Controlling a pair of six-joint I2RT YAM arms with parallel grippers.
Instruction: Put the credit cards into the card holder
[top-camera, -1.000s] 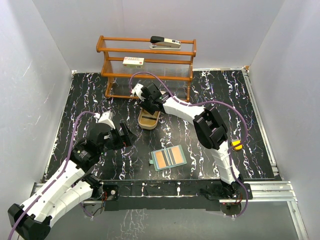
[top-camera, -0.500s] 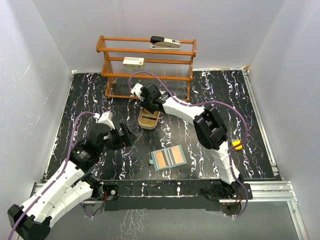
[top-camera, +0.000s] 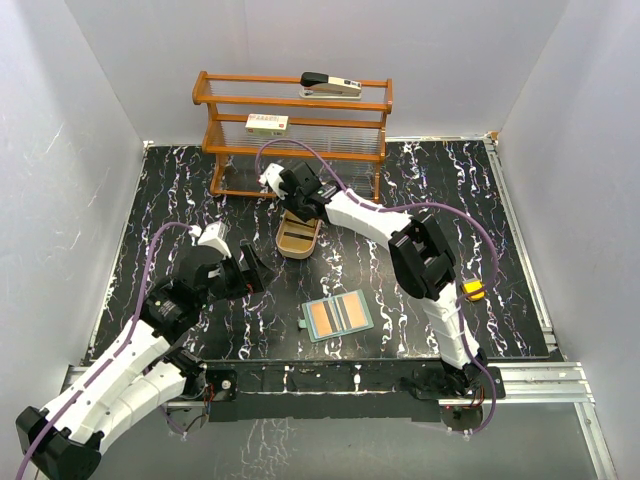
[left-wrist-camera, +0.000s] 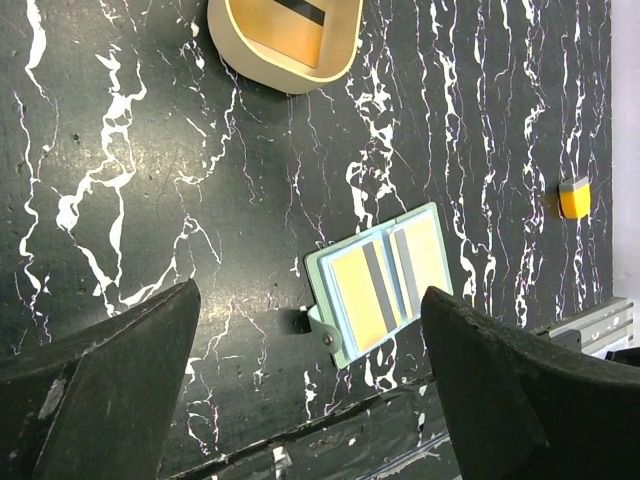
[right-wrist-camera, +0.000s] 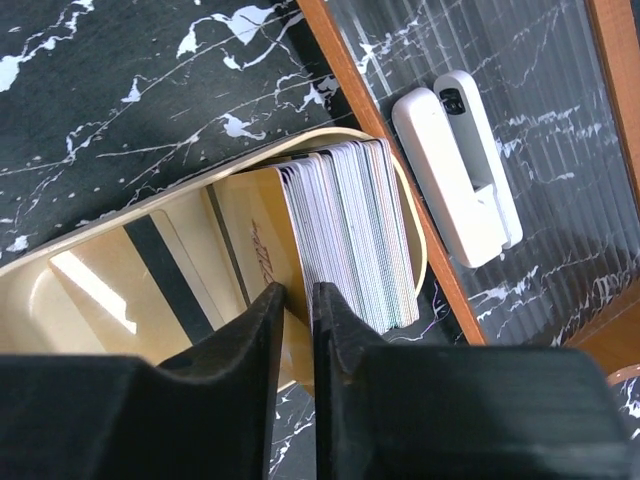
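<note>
In the right wrist view the right fingers (right-wrist-camera: 338, 315) reach up from the bottom edge into the tan oval tray (right-wrist-camera: 60, 300). They are drawn almost together with only a narrow slot left, astride the edge of a gold card (right-wrist-camera: 225, 225) that leans beside the upright stack of credit cards (right-wrist-camera: 350, 235) at centre frame. Whether they already pinch it I cannot tell. From above, the tray sits just above centre of the black marbled desk (top-camera: 180, 190), near the foot of the wooden rack (top-camera: 295, 130). The card holder (top-camera: 338, 317) lies open at lower centre, apart from the tray, with 2 gold striped cards showing in its pockets. The left fingers (left-wrist-camera: 150, 340) are spread wide and hold nothing, filling the lower corners of the left wrist view above the desk.
</note>
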